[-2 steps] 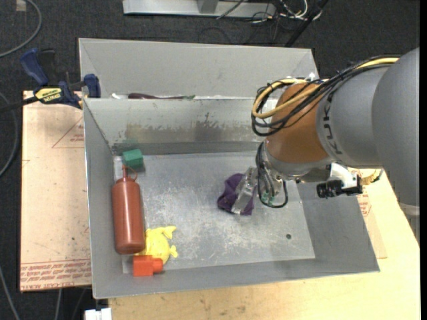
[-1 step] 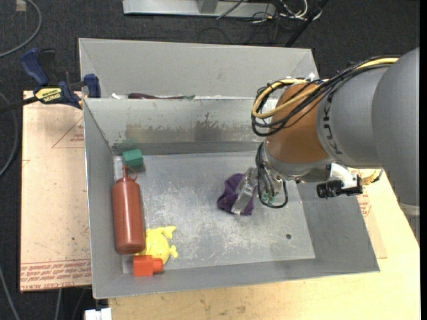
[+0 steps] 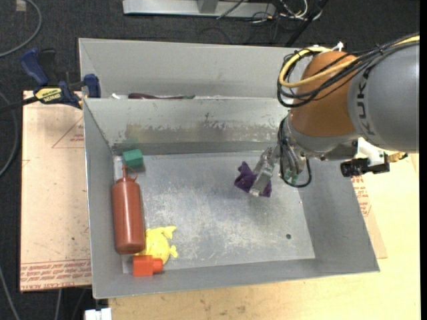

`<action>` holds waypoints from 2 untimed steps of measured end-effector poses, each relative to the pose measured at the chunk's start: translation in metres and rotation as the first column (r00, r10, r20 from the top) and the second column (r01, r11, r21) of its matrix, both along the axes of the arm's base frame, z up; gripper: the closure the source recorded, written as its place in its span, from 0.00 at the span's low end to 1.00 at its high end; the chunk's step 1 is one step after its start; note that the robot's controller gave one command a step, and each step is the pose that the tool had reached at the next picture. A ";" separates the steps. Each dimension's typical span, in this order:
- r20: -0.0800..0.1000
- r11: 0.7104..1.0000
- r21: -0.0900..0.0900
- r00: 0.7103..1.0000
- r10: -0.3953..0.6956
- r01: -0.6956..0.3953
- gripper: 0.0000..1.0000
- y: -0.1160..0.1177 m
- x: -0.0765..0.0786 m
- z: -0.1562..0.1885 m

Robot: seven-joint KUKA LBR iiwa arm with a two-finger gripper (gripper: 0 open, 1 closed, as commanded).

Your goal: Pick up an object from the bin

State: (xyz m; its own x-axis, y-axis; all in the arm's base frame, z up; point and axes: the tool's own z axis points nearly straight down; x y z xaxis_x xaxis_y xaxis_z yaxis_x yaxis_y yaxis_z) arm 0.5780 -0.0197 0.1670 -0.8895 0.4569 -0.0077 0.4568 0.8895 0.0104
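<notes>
Left wall of bin [image 3: 200, 129]: green block [image 3: 133, 157] near the back corner, red-brown bottle [image 3: 128, 212] lying along the wall just below it. A yellow soft toy [image 3: 161, 241] and orange block [image 3: 146, 266] sit at the bottle's front end. The bin's middle floor is bare, with open room. Right of centre, near the back wall, a purple crumpled thing [image 3: 244, 177] sits with the end effector [image 3: 262, 177] right on it. Cannot tell its opening or whether it grips. The right wall is close behind the arm.

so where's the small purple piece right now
In the camera view the small purple piece is right of the grey metal bin's middle, near the back wall, far from the red-brown bottle on the left.
</notes>
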 end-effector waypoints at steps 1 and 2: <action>0.000 1.000 0.000 1.000 0.000 0.000 1.00 0.000 0.000 0.000; 0.003 1.000 0.000 1.000 -0.022 0.022 1.00 -0.009 0.010 0.122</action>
